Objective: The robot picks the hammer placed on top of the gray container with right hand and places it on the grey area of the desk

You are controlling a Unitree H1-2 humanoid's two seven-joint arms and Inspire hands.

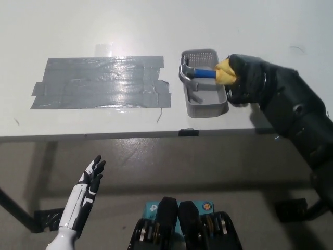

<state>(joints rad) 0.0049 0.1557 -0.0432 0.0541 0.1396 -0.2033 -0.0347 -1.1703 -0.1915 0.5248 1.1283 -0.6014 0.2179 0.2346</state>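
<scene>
A hammer (200, 73) with a steel head, a blue shaft and a yellow grip lies across the top of the gray container (205, 107) on the white desk. My black right hand (243, 78) covers the yellow grip end, its fingers curled down over it. The hammer's head hangs over the container's left rim. The grey area (99, 82), a patch of silver tape strips, lies to the left of the container. Below the desk edge at lower left, my white left hand (88, 188) rests open.
The desk's front edge (156, 134) runs across the middle of the picture, with floor below it. My black right forearm (296, 112) crosses the desk's right end.
</scene>
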